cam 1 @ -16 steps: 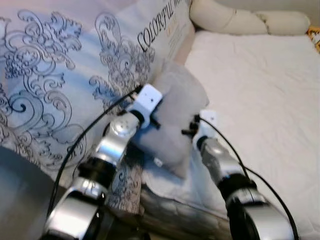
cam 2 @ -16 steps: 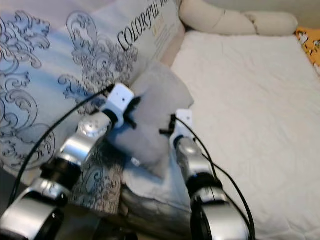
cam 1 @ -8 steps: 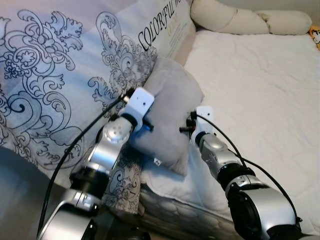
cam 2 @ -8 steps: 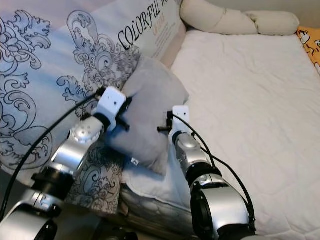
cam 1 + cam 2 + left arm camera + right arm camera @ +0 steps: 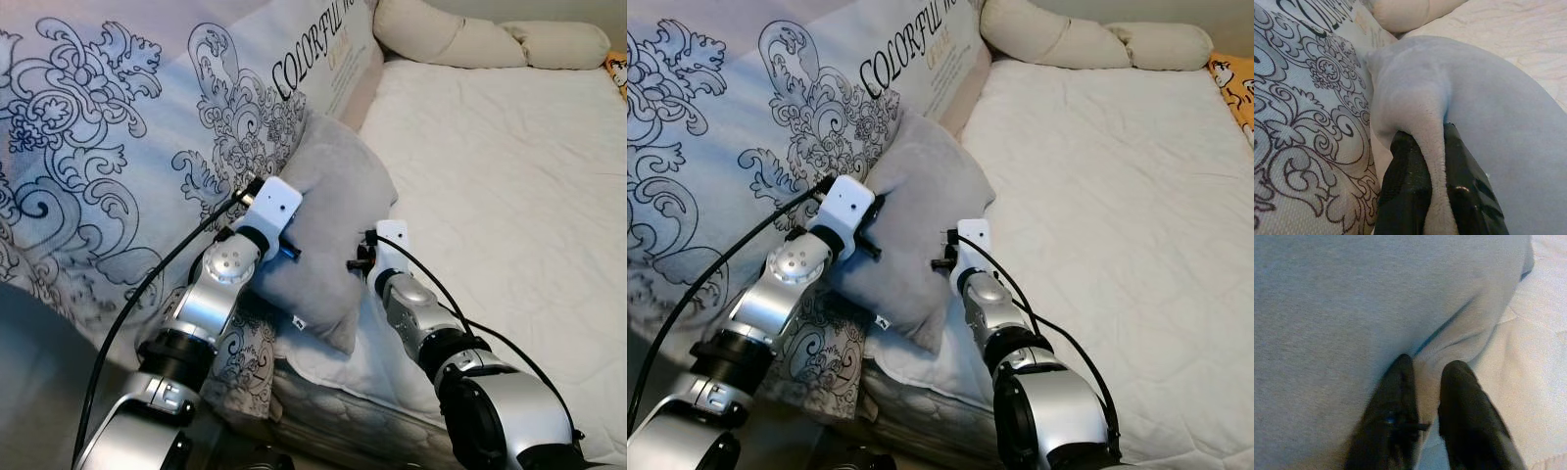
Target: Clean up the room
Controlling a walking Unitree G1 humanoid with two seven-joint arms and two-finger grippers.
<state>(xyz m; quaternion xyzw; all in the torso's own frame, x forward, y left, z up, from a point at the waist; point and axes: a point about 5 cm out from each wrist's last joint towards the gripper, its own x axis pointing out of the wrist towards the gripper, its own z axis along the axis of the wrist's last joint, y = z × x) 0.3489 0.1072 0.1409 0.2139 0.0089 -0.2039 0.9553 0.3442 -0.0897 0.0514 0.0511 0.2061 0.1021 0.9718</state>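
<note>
Two arms reach forward at frame centre. I see the left gripper (image 5: 1435,147) and right gripper (image 5: 1425,369) each pinching the grey pillow (image 5: 328,225), beside the patterned duvet (image 5: 118,147); white mattress (image 5: 509,166) lies open at right.

Both silver arms reach forward, grippers clamped on cloth.
The left gripper (image 5: 1432,142) pinches a fold of the grey cushion (image 5: 328,211) between its black fingers (image 5: 1405,186); the right gripper (image 5: 1425,369) nips a ridge of the same cushion, wrists angled toward each other.
</note>
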